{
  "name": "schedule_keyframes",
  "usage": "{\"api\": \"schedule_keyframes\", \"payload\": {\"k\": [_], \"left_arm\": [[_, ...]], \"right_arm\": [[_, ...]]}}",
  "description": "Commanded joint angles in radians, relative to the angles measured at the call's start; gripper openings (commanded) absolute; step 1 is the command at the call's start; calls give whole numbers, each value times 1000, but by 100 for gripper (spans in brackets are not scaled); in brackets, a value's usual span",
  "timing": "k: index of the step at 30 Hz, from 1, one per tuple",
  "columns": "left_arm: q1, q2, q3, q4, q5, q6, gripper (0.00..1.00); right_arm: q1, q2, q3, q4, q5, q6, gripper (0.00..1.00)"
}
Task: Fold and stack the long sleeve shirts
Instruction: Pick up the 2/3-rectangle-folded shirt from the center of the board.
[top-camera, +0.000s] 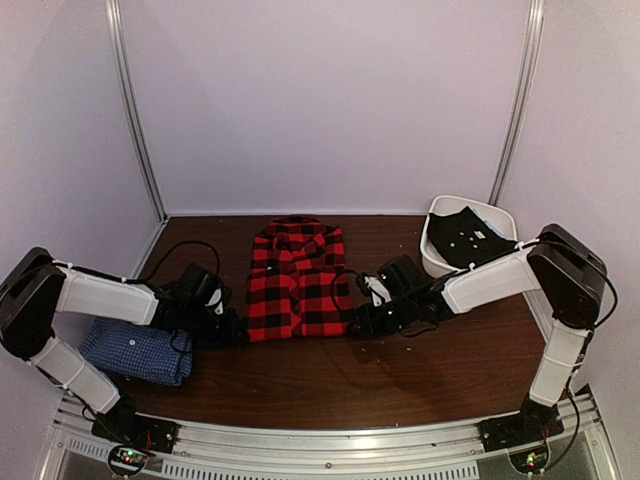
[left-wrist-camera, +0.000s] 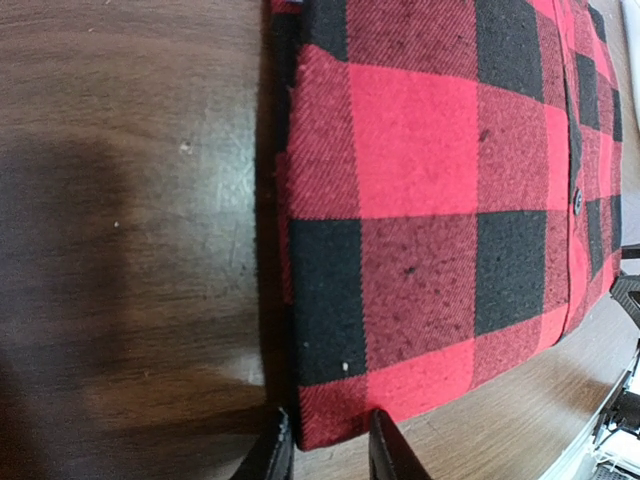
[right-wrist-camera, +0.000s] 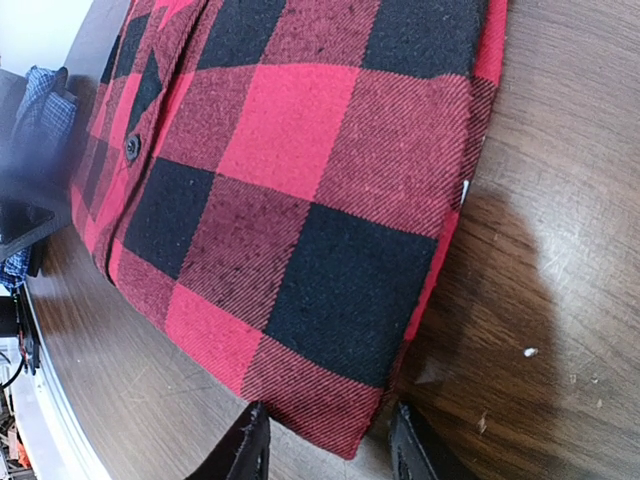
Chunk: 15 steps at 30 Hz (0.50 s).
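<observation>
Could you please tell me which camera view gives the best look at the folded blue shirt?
The top view: the blue shirt lies folded at the near left, partly under the left arm. The right wrist view catches only a blurred bit at its upper left edge. The left wrist view shows none of it.

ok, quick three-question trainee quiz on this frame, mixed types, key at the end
1. True or false: the blue check shirt lies stacked on the plaid shirt.
2. Where is the black item? A) on the plaid shirt B) in the white bin C) under the blue check shirt
3. Fill in: the left gripper and the right gripper each straddle a near ____ of the plaid shirt.

Key: 1 false, it lies apart, at the table's near left; 2 B; 3 corner.
</observation>
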<state>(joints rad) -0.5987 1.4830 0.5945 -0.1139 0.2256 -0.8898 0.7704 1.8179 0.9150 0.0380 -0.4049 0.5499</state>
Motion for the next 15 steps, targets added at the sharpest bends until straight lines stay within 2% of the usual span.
{"api": "schedule_keyframes", "payload": {"k": [1, 15], "left_arm": [[-11, 17, 2, 36, 3, -8, 25], [-16, 19, 4, 39, 2, -11, 8]], "right_arm": [[7, -8, -28, 6, 47, 22, 42], [-1, -25, -76, 107, 30, 103, 38]]}}
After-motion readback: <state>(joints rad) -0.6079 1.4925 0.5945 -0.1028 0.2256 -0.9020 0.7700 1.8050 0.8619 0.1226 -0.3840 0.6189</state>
